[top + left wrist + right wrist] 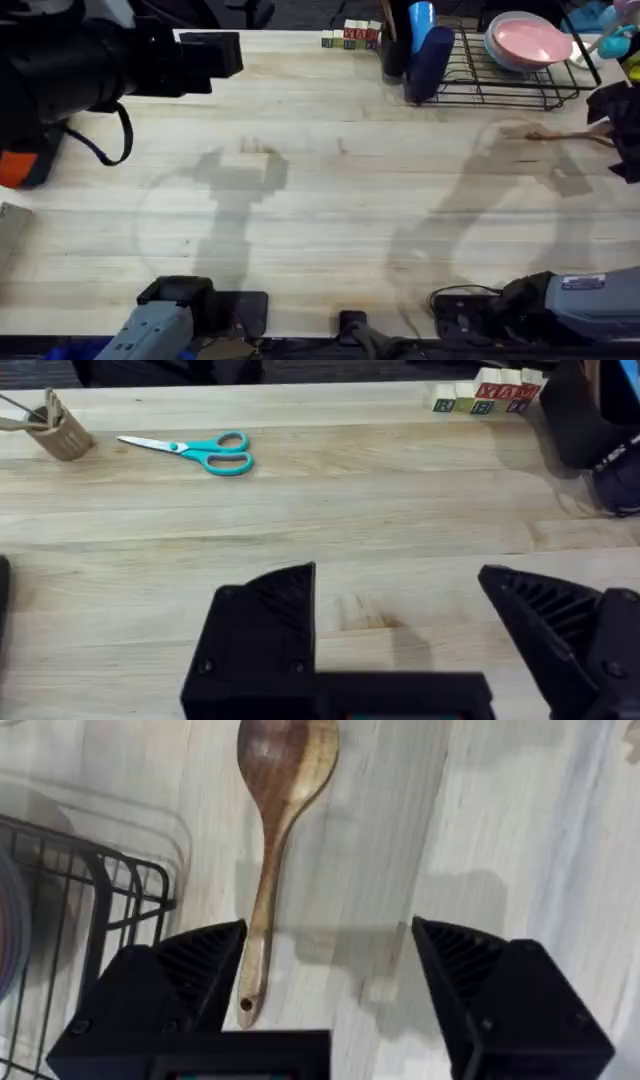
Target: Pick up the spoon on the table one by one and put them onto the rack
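The spoon (275, 850) lies flat on the worktop (330, 220), not yet lifted, so the first pick seems still to be ahead. In the overhead view the spoon (565, 135) sits at about 3 o'clock from the middle of the worktop, just in front of the rack (500, 80), which stands at roughly 2 o'clock. The rack already carries a pink plate (528, 42) and some blue things; I cannot see a wooden spoon resting on it, though part of the rack is hidden behind the dark arm at the right edge.

The right tool (330, 970) hovers over the spoon's handle end with its fingers spread wide, and nothing is between them. The handle tip lies just beside one finger rather than centred in the gap, so the tool likely needs a small sideways shift before closing. The rack's wire corner (110, 910) is near that same finger.

The left tool (400, 630) is also wide open and empty, held above bare worktop. Well apart from it lie teal scissors (200, 452), a small holder (60, 432) and a row of letter blocks (485, 395).

Remaining, as I judge it: grasp, lift, carry to the rack, release.
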Robot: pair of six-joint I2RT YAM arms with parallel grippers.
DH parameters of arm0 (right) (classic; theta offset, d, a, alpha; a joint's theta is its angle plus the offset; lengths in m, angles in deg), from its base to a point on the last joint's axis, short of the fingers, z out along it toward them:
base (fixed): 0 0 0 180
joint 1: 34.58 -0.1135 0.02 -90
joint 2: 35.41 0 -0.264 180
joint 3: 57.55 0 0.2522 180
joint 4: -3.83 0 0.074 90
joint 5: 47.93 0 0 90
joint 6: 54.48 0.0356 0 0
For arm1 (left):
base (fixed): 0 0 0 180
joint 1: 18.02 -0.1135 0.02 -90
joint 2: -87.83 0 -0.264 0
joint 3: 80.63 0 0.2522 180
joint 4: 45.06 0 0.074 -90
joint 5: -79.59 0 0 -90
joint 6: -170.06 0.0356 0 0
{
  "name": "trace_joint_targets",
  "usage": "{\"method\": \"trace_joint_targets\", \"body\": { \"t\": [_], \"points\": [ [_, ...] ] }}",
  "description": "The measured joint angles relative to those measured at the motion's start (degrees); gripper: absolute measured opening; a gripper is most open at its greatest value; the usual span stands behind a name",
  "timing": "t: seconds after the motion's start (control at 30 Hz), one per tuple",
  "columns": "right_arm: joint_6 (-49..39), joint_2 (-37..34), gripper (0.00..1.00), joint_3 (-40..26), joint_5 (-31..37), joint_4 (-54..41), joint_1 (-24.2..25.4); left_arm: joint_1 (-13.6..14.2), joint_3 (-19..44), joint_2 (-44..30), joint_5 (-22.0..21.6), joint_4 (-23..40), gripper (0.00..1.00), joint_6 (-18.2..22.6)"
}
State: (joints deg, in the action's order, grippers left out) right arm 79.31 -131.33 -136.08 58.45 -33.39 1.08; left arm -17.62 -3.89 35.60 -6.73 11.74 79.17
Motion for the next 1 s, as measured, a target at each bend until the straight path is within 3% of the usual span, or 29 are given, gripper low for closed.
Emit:
{"method": "trace_joint_targets", "body": {
  "t": [0.33,1.0],
  "points": [
    [0.2,-2.4,0.996,0.0,-4.7,6.9,0.7,0.0,0.0,0.0,0.0,0.0,0.994,0.0],
    [0.2,-8.4,0.996,0.0,-5.1,10.9,0.7,0.0,0.0,0.0,0.0,0.0,0.994,0.0]
  ]
}}
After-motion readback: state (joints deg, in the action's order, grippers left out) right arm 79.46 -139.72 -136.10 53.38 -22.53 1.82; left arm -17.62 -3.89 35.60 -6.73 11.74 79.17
